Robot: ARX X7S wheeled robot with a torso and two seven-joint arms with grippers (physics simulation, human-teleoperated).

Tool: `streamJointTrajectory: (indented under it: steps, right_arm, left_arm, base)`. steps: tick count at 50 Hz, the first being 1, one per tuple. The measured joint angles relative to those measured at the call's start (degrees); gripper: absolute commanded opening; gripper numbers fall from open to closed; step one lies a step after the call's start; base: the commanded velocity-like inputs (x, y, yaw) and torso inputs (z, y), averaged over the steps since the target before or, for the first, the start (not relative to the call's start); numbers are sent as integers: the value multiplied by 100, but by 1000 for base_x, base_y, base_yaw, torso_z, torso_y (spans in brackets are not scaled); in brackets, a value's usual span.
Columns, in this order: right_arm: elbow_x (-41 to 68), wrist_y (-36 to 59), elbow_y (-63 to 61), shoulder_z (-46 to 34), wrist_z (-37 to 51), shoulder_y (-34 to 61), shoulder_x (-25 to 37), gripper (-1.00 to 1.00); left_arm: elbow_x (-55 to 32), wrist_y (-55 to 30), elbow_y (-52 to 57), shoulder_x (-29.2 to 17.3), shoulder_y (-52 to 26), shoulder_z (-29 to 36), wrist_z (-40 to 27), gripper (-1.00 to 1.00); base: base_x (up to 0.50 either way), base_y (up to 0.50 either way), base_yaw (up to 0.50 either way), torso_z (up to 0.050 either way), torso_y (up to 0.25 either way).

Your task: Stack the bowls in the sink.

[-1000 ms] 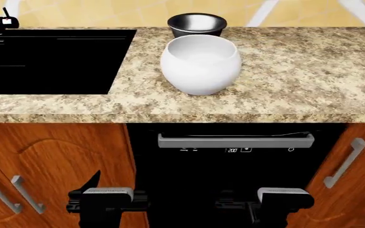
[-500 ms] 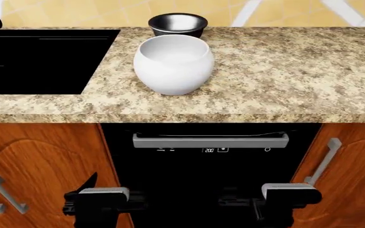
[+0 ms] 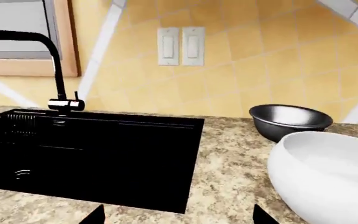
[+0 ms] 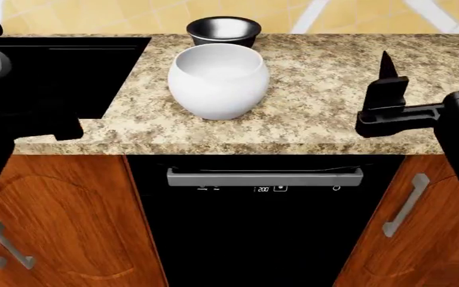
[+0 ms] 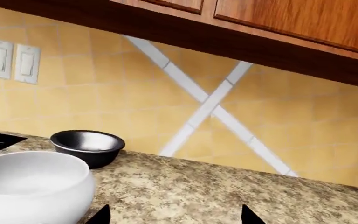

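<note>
Neither bowl is in the glossy black rectangular sink (image 4: 70, 72) yet. Large glossy white round bowl (image 4: 217, 81) sits on speckled beige granite counter (image 4: 333, 89) beside the basin; small black bowl with silvery inside (image 4: 224, 30) just behind it. Right gripper (image 4: 429, 66) raised near counter edge, fingers spread, empty. Left gripper (image 3: 175, 217) spread, empty. Judgement: both placements remain.

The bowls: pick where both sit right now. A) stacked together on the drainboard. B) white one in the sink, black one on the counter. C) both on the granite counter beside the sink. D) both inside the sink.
C: the white bowl and the black bowl stand apart on the granite counter, outside the sink.
</note>
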Motion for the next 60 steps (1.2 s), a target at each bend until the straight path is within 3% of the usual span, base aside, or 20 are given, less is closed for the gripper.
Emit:
streamJointTrajectory:
  steps: [9, 19, 33, 60]
  right_arm:
    - [1267, 725, 662, -922, 1009, 1797, 222, 100]
    - [1613, 962, 1051, -1304, 1283, 2541, 172, 100]
    - [1760, 1057, 1268, -1556, 1362, 2934, 118, 100]
    - [1825, 987, 1397, -1721, 1370, 3123, 173, 100]
  left_arm:
    - [-1748, -1284, -1141, -528, -3115, 1706, -1347, 100]
    - [-2546, -1958, -1838, -709, -4801, 2843, -1928, 100]
    - [-2916, -2197, -2168, -898, -5659, 3523, -2073, 100]
    - [-3025, -2121, -2249, -1040, -6152, 4070, -1995, 100]
  base:
    - [0, 0, 0, 0, 0]
    - [400, 0, 0, 0, 0]
    - [500, 77, 0, 0, 0]
    - [500, 85, 0, 0, 1]
